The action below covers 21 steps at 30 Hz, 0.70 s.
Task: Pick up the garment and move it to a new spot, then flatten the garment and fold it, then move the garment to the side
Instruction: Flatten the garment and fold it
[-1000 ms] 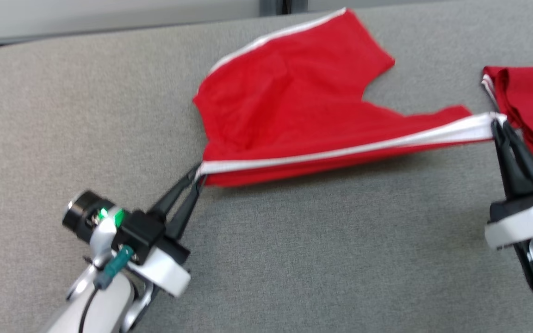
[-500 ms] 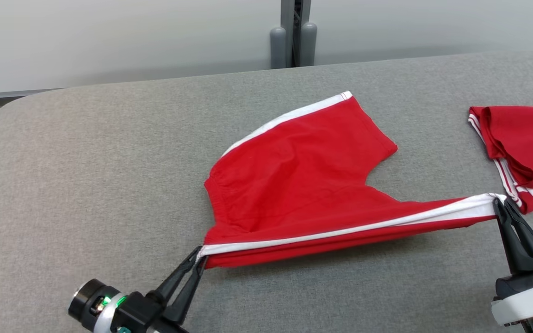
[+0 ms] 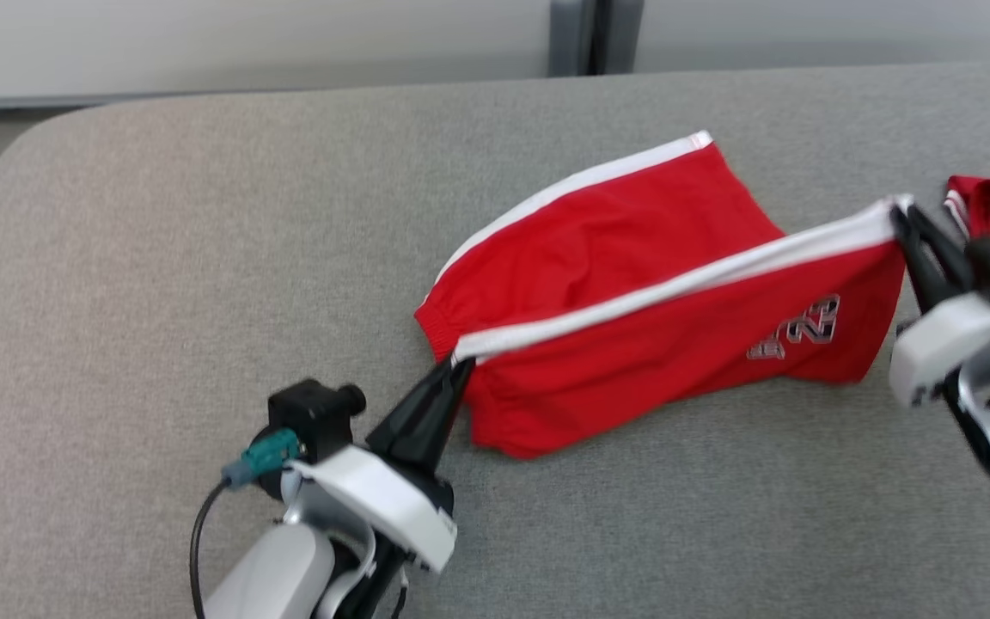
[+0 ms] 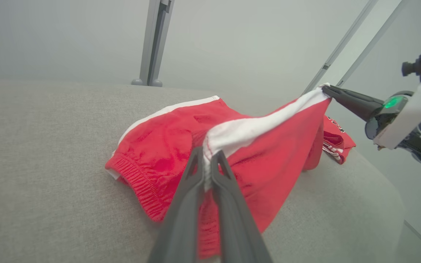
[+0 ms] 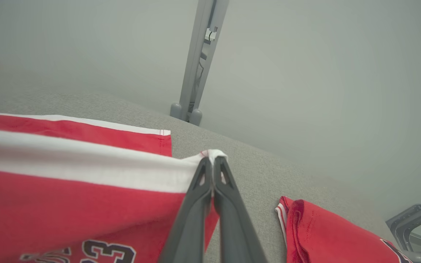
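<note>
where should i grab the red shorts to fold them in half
By the white side stripe, one end each: left gripper at the waistband end, right gripper at the leg hem, each from its own outer side. That straight edge stretches the red shorts taut between them.

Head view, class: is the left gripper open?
No, the left gripper is shut on the white-striped edge of the red shorts.
</note>
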{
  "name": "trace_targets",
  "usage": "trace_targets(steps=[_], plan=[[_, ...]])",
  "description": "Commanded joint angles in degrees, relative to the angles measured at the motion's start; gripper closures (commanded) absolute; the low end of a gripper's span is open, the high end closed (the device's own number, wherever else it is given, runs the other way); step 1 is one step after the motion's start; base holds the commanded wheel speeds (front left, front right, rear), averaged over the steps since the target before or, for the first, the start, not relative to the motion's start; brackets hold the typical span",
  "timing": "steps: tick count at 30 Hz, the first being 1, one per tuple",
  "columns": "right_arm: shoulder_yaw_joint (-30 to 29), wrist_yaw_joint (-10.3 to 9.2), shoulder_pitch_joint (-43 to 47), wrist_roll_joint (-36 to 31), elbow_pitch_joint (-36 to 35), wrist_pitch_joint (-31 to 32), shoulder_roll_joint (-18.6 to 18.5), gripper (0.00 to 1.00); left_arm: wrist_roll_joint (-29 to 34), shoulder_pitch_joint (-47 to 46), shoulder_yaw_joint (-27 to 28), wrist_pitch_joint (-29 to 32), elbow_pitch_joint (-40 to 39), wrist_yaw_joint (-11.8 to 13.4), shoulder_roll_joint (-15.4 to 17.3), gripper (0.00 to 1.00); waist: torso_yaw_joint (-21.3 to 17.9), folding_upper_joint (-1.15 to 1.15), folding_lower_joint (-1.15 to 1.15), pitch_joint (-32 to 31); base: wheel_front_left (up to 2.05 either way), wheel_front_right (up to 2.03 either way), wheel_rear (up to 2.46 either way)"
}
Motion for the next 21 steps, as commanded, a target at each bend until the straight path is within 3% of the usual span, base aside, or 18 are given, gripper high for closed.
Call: trace_targets(steps=[1,9,12,16,21], plan=[[0.8,-0.05,-2.7,-0.4,1.5,0.3,-0.6,1.0,-0.5,-1.7,0.7,0.3,0.9,-0.1,-0.2,1.0,1.6,0.0,0.0,2.5,0.0,0.0,0.0],[8.6,-0.05,-22.1,-0.6,17.1,0.0,-2.9,1.0,-2.3,-10.9,2.7,1.1,6.8,0.2,-3.0,1.0,6.0,0.0,0.0,9.1,0.0,0.0,0.0],[10.7,-0.05,-26.8,-0.4,22.9,-0.8,-3.5,1.0,-3.2,-14.0,2.3,1.9,9.4,-0.1,-4.3,1.0,8.0,0.0,0.0,10.8,0.0,0.0,0.0],[15.8,-0.05,-33.3,-0.2,30.3,-3.1,-3.5,1.0,-3.4,-18.4,1.8,2.6,13.4,1.5,-5.7,1.0,9.9,0.0,0.0,13.2,0.0,0.0,0.0],[18.3,-0.05,-37.9,0.1,36.4,-4.3,-3.1,1.0,-4.6,-21.5,0.6,2.2,16.1,0.8,-6.2,1.0,10.8,0.0,0.0,14.4,0.0,0.0,0.0]])
